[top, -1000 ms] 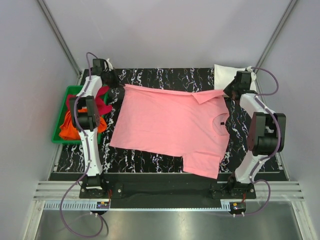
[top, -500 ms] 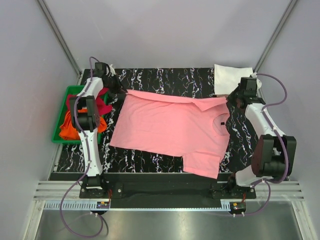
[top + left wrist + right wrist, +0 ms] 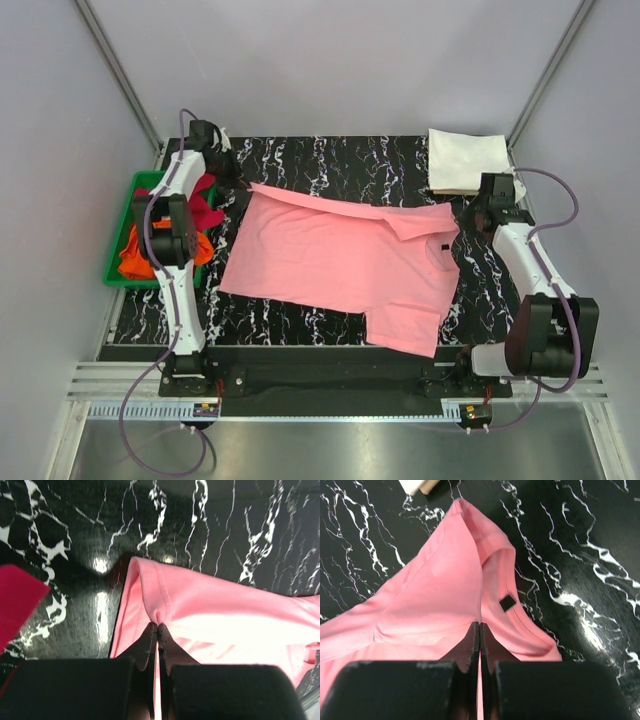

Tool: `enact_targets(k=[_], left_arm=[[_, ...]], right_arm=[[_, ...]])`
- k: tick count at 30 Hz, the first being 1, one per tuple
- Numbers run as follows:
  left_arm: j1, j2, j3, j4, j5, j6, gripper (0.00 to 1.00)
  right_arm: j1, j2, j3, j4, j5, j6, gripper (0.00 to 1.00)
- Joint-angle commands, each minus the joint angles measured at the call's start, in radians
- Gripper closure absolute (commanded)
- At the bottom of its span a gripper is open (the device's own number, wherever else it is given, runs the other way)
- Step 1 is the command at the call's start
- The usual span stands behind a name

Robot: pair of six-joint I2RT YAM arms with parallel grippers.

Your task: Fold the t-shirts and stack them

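Pink shirt (image 3: 350,265) lies spread on the black marbled table (image 3: 330,155), collar with its black tag toward the right. Its far edge is turned over in a narrow strip running between the two claws. Left claw (image 3: 159,627) is clenched on the shirt's far left corner; the cloth bunches into a ridge right at the tips. Right claw (image 3: 480,625) is clenched on the folded edge just beside the collar, cloth rising from the tips in a crease. Folded white shirt (image 3: 467,160) sits in the far right corner, beyond the right claw and apart from it. Green tray (image 3: 118,240) at the left holds the orange shirt (image 3: 135,258) and red shirt (image 3: 205,207).
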Motion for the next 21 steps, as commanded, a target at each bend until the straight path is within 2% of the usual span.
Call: enact_targets(k=[1,7,12,21], left_arm=[[-0.013,-0.071,-0.025,-0.062,-0.079,0.042,1.0],[-0.023,-0.123,-0.091,-0.08,-0.16,0.074,1.0],[-0.021,-0.131,-0.103,-0.12,-0.188,0.085,1.0],[-0.032,-0.155,-0.173,-0.151,-0.228,0.088,1.0]], right_arm=[[-0.003,-0.083,-0.045,-0.053,0.013,0.027,1.0],[-0.003,-0.146,-0.156,-0.066,0.012,0.073,1.0],[-0.004,-0.155,-0.174,-0.066,0.04,0.049,1.0],[-0.004,-0.187,-0.211,-0.069,-0.025,0.065,1.0]])
